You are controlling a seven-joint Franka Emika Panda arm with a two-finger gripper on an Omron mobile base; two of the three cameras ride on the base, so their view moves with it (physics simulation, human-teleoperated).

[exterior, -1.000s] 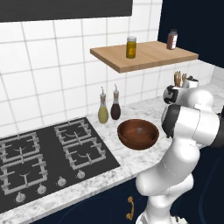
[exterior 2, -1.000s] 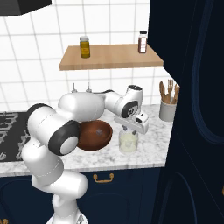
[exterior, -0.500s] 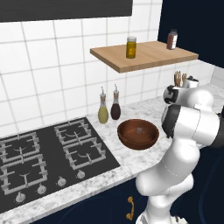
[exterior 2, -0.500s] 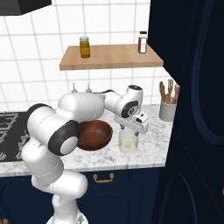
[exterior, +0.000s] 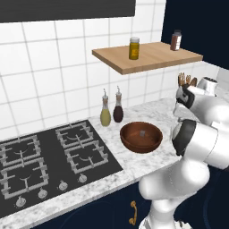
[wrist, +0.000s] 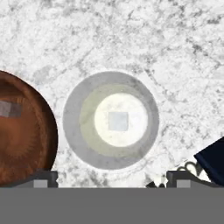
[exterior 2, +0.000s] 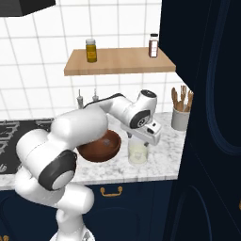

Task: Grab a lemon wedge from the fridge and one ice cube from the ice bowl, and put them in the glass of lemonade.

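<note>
In the hand view I look straight down into the glass of lemonade [wrist: 111, 120]. A small pale ice cube [wrist: 118, 121] lies in the middle of its yellowish liquid. My gripper [wrist: 113, 178] hangs open just above the glass [exterior 2: 138, 153], fingertips [wrist: 43, 178] spread wider than the rim and holding nothing. From the right base view the gripper [exterior 2: 140, 137] sits directly over the tumbler. Just to the glass's left stands the reddish-brown ice bowl [exterior 2: 100, 147], [exterior: 141, 136], with another ice cube [exterior: 142, 133], [wrist: 9, 109] in it. The lemon wedge and the fridge are out of view.
Two slim oil and vinegar bottles [exterior: 105, 115] stand behind the bowl, next to the black stove [exterior: 49, 156]. A grey utensil holder [exterior 2: 180, 117] sits at the counter's right end, by a tall dark panel [exterior 2: 207, 117]. A wooden shelf [exterior 2: 117, 61] with jars hangs above.
The jaws have spread from partly open to wide open above the glass. The arm has shifted its pose.
</note>
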